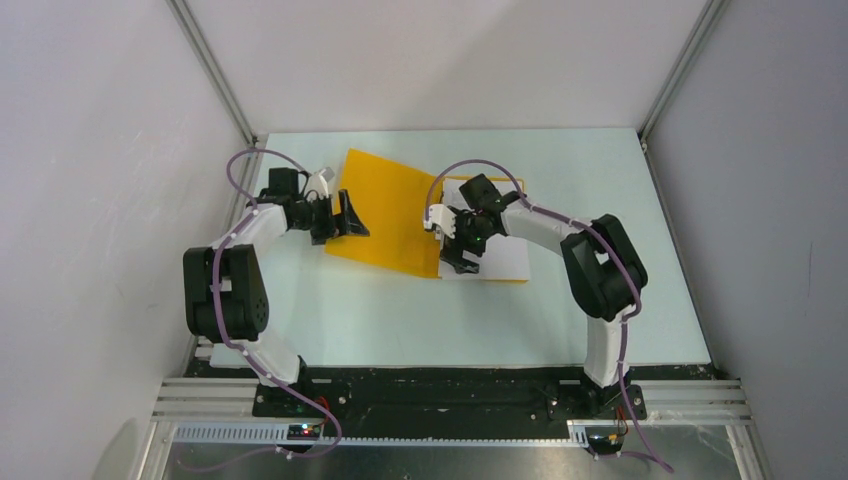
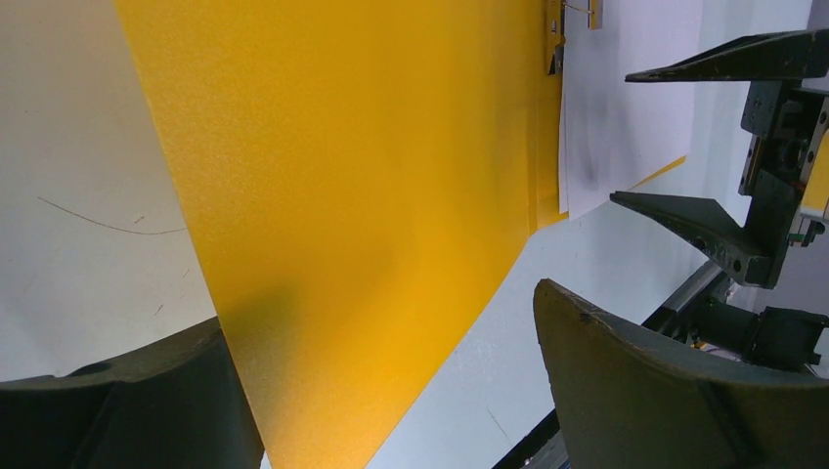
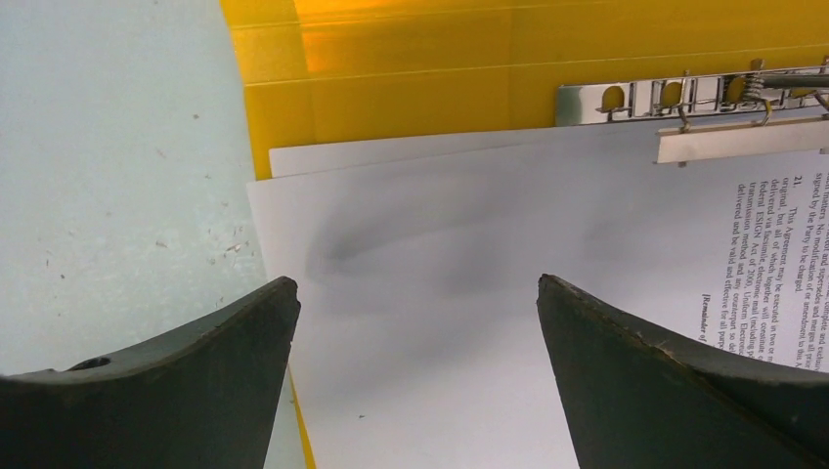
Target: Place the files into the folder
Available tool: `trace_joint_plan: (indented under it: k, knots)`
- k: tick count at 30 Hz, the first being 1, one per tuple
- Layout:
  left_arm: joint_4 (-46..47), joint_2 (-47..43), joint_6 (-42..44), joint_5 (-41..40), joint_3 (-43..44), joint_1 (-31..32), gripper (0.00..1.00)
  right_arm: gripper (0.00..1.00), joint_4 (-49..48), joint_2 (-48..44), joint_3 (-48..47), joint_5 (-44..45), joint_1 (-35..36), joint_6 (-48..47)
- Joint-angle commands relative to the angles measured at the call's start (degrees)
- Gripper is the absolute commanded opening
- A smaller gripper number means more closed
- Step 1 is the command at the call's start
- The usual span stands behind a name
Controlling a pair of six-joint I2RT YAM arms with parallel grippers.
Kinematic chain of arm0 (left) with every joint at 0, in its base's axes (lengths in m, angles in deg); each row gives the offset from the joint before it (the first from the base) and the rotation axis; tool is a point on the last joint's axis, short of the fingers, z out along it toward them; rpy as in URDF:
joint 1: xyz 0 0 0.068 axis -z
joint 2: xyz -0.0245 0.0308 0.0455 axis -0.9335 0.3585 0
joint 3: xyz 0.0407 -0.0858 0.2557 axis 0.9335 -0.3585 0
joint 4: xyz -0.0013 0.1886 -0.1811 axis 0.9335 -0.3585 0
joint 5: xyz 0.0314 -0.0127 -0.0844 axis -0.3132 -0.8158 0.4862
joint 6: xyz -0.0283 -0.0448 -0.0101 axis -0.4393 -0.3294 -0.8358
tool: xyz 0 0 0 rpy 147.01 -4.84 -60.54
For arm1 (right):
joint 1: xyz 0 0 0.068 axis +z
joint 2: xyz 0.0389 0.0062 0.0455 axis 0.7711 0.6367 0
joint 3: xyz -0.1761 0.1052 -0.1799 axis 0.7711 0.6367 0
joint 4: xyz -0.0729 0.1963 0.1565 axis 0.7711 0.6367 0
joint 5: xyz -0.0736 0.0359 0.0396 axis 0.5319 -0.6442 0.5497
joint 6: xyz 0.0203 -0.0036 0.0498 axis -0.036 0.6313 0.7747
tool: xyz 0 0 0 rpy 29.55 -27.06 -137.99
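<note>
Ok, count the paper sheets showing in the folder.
2. The top sheet lies on the right half of the folder; a second sheet shows only as an edge beyond it, toward the spine. More may be hidden underneath.

The top view looks down from above and behind the arm bases, covering the whole desk. The left wrist view looks closely past the left pincer, the right past the right pincer; both share the folder and files.

Orange-yellow folder open, left cover apparently raised, printed white files on its right half
</note>
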State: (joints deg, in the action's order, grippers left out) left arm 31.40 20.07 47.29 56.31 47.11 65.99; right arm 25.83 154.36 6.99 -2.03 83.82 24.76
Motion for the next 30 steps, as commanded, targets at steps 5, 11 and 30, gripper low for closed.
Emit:
trace_joint_plan:
  k: [5, 11, 30]
  knots:
    - [0.3, 0.0, -0.4, 1.7, 2.2, 0.5, 0.95, 0.95, 1.4, 1.3, -3.6, 1.3, -0.1, 2.3]
    - [0.3, -0.3, -0.3, 1.7, 2.1, 0.5, 0.95, 0.97, 0.0, -2.0, -3.7, 2.0, -7.4, 13.6]
    - [0.3, 0.2, -0.1, 1.5, 2.4, 2.2, 0.94, 1.00, 6.3, -6.1, 7.9, 5.2, -21.9, 54.6]
